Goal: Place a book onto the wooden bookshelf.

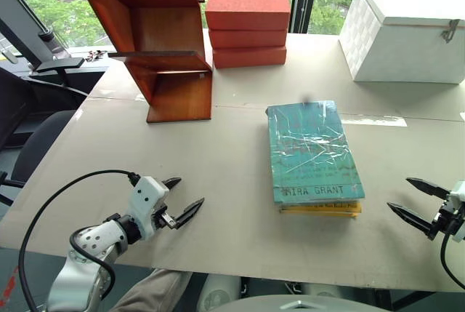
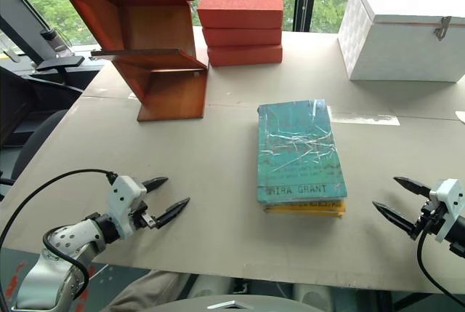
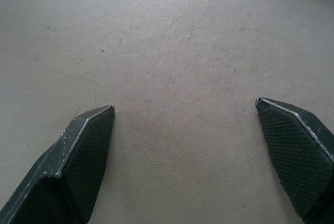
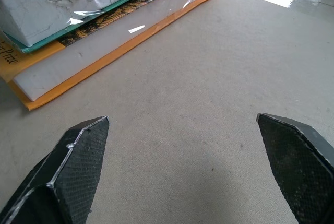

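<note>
Two books stacked, and both grippers hang empty with fingers spread wide.

Only a thin yellow-orange edge of the lower book [image 1: 320, 209] peeks out under the book [image 1: 312, 150], so its cover is hidden. The wooden bookshelf [image 1: 163, 36] is cut off at the top, well apart from the teal book and beside three stacked bricks [image 1: 247, 30] and one white box [image 1: 407, 32] on the worktop [image 1: 232, 181]. Left gripper [image 1: 185, 196] and right gripper [image 1: 410, 199] hover low either side of the teal book, pointing inward.
</note>
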You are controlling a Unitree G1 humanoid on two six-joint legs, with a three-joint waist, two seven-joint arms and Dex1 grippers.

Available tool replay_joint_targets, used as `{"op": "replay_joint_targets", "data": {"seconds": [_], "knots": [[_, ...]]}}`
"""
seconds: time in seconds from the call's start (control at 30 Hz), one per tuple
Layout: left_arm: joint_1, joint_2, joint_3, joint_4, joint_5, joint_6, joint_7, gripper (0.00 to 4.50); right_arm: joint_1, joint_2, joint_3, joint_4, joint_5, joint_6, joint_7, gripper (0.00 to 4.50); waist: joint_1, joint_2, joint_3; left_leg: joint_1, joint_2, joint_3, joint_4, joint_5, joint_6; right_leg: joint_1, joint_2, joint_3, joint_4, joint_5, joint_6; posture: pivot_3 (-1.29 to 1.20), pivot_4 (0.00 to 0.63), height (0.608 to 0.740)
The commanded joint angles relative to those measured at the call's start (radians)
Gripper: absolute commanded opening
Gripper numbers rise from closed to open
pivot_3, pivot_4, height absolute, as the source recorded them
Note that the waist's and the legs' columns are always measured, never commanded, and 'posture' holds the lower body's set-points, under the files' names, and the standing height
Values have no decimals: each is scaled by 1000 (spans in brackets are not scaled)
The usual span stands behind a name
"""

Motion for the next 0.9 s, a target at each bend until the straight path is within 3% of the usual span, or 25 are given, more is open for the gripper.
{"op": "replay_joint_targets", "data": {"seconds": [0.03, 0.7, 0.9], "knots": [[-12, 9, 16, 2, -13, -6, -14, 4438, 4, -4, -31, -8, 7, -14, 3, 4500, 0, 0, 0, 0, 0, 0, 0, 0, 0, 0, 0, 0, 0, 0, 0, 0, 150, 718], [-27, -17, 11, 0, -2, -21, 1, 4438, -18, -14, -27, -7, -12, 73, -71, 4500, 0, 0, 0, 0, 0, 0, 0, 0, 0, 1, 0, 0, 0, 0, 0, 0, 150, 718], [-54, -6, 13, -23, -37, 32, -8, 4438, -31, -35, -38, 11, -1, 80, -27, 4500, 0, 0, 0, 0, 0, 0, 0, 0, 0, 1, 0, -1, 0, 0, 0, 0, 150, 718]]}}
